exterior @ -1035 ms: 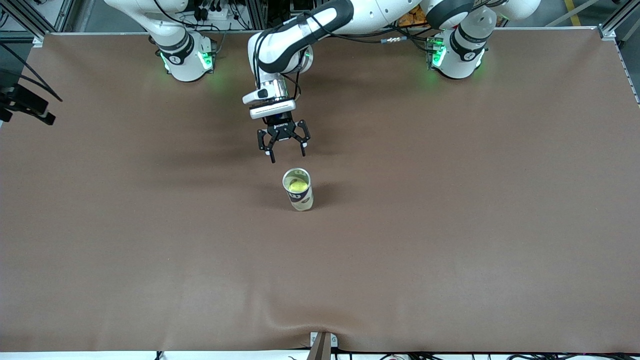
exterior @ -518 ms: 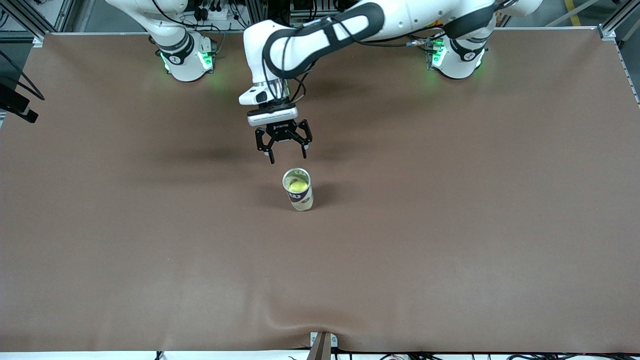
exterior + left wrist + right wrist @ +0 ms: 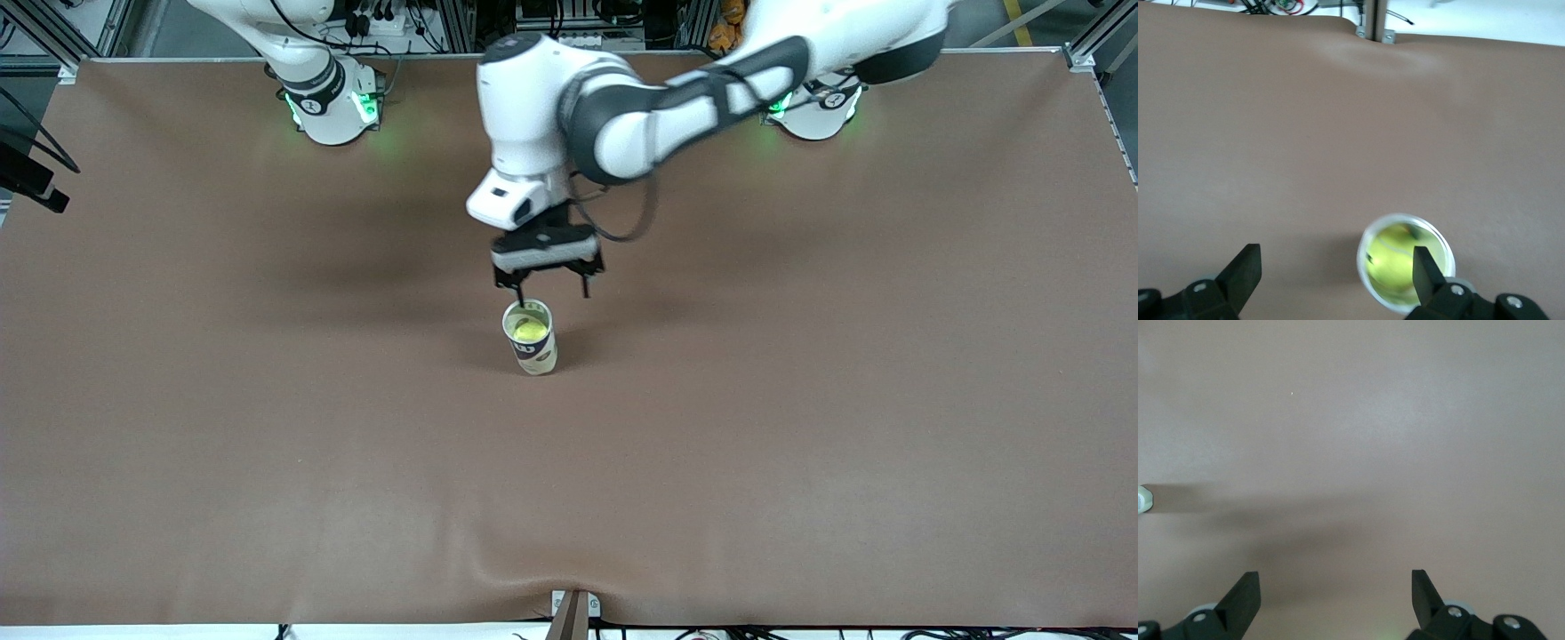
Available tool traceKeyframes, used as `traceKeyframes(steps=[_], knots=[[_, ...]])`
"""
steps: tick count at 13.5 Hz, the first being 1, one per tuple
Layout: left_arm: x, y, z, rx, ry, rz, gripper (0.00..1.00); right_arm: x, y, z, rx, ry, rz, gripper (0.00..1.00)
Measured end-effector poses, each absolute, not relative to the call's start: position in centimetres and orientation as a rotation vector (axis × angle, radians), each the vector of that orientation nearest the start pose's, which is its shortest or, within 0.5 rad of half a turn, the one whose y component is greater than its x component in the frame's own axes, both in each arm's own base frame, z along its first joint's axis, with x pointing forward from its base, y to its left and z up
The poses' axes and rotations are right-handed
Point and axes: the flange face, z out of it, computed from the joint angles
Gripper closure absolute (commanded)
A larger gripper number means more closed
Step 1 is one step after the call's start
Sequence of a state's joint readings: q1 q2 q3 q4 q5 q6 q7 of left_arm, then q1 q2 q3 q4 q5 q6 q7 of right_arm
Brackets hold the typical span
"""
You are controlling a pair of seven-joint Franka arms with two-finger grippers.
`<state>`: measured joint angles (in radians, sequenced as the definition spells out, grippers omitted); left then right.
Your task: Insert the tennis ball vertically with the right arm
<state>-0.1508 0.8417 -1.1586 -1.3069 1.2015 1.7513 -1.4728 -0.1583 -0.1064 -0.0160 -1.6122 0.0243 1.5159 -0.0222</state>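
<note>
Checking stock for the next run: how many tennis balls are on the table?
1. One tennis ball sits inside the upright can near the table's middle, under the left tool. The can's wall could hide more balls beneath it.

My right gripper (image 3: 1335, 600) is partly visible at the front view's left edge, only its fingertips showing in its own wrist view. Print on the can (image 3: 532, 342) is too small to read. The can's open top shows the tennis ball (image 3: 527, 331).

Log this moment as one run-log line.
left gripper: open, over can | tennis ball: inside upright can | right gripper: open, over bare table, waiting
</note>
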Motion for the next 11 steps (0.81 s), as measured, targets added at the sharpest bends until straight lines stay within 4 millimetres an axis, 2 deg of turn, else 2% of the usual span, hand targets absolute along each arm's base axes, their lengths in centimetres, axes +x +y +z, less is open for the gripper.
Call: traceKeyframes(steps=[3, 6, 8, 11], knots=[[55.1, -46.1, 48.2, -3.046, -0.301, -0.602, 0.00, 50.8, -8.6, 65.9, -3.109, 0.230, -0.026, 0.00], [59.7, -39.1, 49.2, -3.053, -0.354, -0.536, 0.00, 50.9, -8.3, 66.3, -3.110, 0.223, -0.037, 0.00], [61.1, -36.4, 49.1, -3.044, -0.337, -0.493, 0.00, 50.8, -8.2, 66.9, -3.111, 0.221, -0.054, 0.00], [62.3, -33.7, 48.8, -3.016, -0.299, -0.434, 0.00, 50.4, -8.1, 67.6, -3.110, 0.218, -0.026, 0.00]])
